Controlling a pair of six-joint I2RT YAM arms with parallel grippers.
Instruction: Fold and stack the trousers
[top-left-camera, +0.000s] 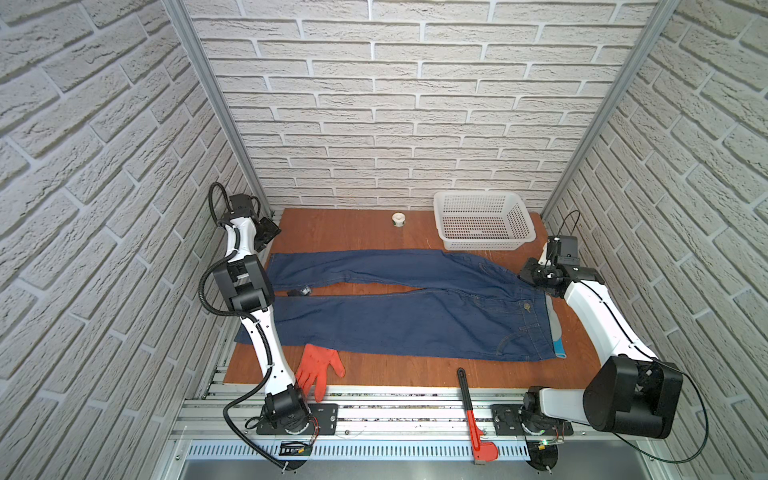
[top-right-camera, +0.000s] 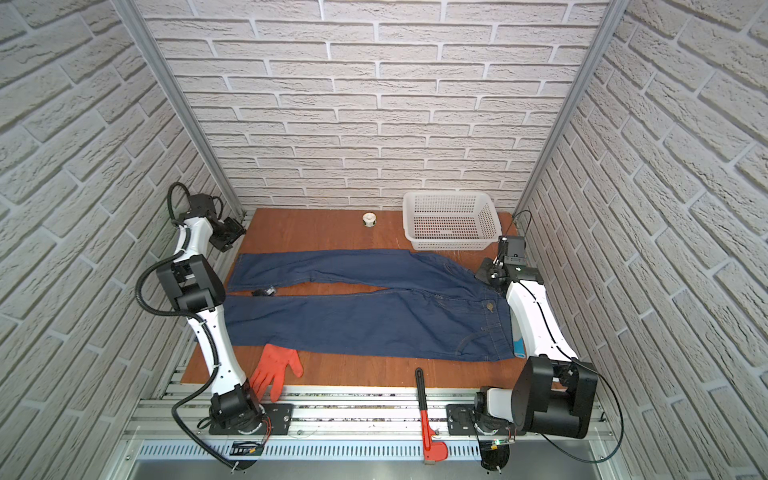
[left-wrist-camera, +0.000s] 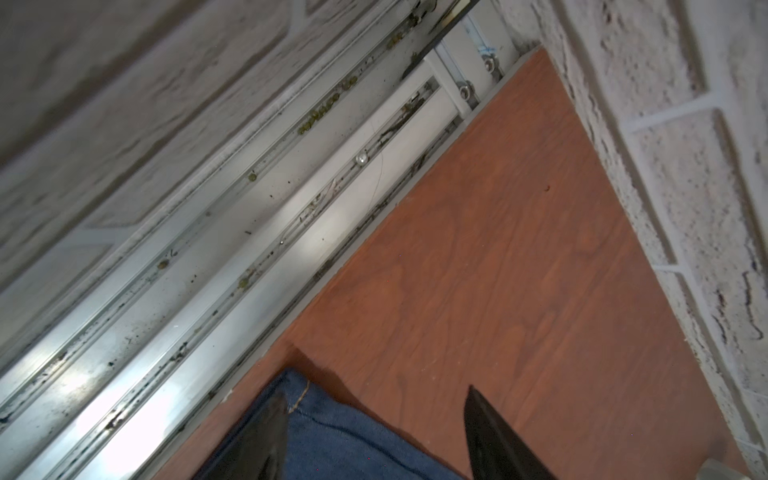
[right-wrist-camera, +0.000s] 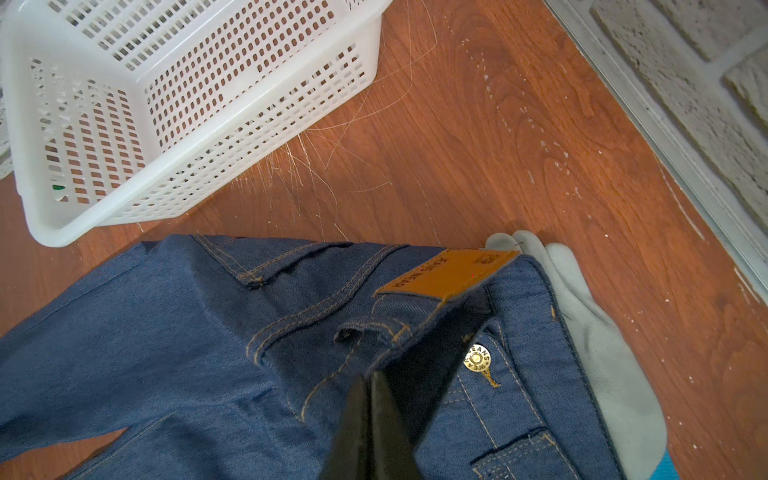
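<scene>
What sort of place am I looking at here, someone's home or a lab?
Probably a robot test cell, not a home: two robot arms mounted on an aluminium rail, brick-pattern wall panels boxing in a wooden tabletop, jeans spread on it.

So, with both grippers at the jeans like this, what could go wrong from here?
1. The grey-and-blue glove lies partly under the waistband of the jeans, which the shut right gripper seems to pinch; lifting may drag it along.
2. A small dark object lies between the legs near the hems; a fold could trap it.
3. The open left gripper hovers over only the hem corner; its grasp might slip.
</scene>
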